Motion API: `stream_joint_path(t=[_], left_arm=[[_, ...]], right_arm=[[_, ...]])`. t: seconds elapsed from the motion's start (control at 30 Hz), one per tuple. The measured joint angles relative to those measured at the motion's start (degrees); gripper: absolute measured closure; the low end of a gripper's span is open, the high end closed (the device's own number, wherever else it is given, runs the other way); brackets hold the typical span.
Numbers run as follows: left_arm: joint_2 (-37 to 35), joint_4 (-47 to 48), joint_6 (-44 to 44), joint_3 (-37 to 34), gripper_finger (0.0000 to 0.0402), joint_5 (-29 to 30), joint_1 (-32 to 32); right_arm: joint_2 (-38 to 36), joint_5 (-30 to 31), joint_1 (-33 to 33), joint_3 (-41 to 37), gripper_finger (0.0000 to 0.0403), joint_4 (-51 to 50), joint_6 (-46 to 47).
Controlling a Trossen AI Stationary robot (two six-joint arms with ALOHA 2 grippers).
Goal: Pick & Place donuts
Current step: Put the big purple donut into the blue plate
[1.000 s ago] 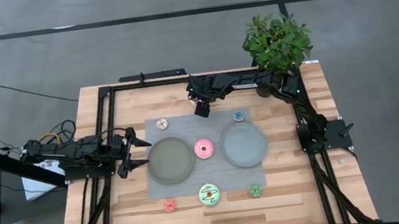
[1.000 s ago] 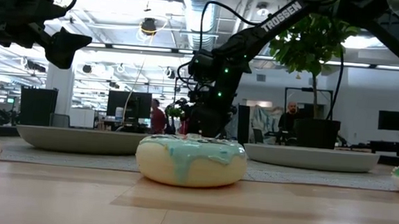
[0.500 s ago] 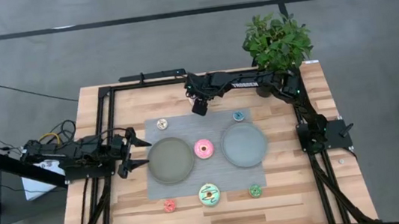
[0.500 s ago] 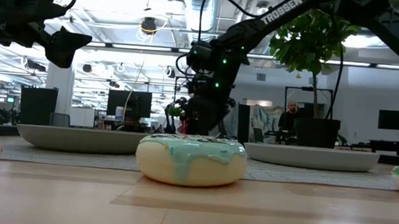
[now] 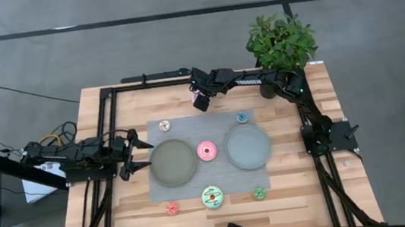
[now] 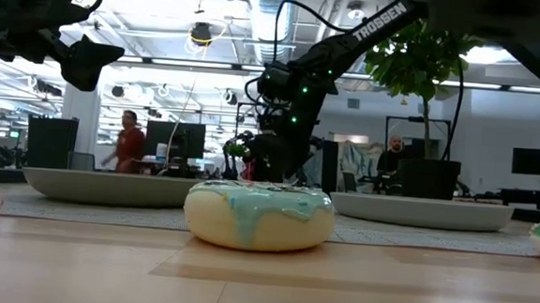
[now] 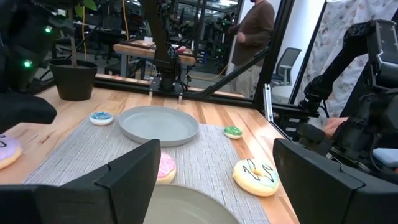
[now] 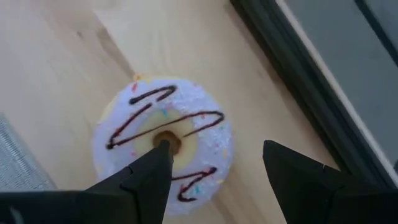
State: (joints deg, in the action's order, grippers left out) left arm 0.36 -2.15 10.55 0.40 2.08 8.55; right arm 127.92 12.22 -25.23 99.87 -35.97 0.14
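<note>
My right gripper point(image 5: 201, 101) point(image 8: 214, 149) is open over the white-lilac sprinkled donut point(image 8: 165, 140), which lies flat on the wood near the table's far edge. One fingertip point(image 8: 160, 152) is over the donut's hole and the other is beyond its rim. My left gripper point(image 5: 138, 155) point(image 7: 214, 186) is open and empty, left of the left plate point(image 5: 173, 162). The pink donut point(image 5: 207, 150) lies between the plates. The mint-green point(image 5: 213, 197), red point(image 5: 172, 208) and green point(image 5: 259, 193) donuts lie near the front. The tan point(image 5: 165, 125) and blue point(image 5: 242, 117) donuts lie farther back. My right gripper comes at the white-lilac donut from above with its fingers spread. One fingertip shows over the hole point(image 8: 166, 142); whether it touches the donut I cannot tell.
Two grey plates point(image 5: 248, 146) rest on a grey mat point(image 5: 209, 175). A potted plant point(image 5: 281, 41) stands at the far right corner. Black frame rails point(image 5: 153, 79) run along the far edge, close to the right gripper. People show in the room behind.
My right gripper has moved toward the table's far edge, away from the mat, still open. The left arm has kept still.
</note>
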Motion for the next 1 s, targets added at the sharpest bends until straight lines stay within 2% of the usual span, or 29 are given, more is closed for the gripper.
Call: stream_joint_path(t=[1.0], left_arm=[[0.00,-0.27,0.18,0.00,0.0097,0.23,0.01]], right_arm=[[0.66,-1.43,0.78,0.02,0.0169,-4.64,7.78]])
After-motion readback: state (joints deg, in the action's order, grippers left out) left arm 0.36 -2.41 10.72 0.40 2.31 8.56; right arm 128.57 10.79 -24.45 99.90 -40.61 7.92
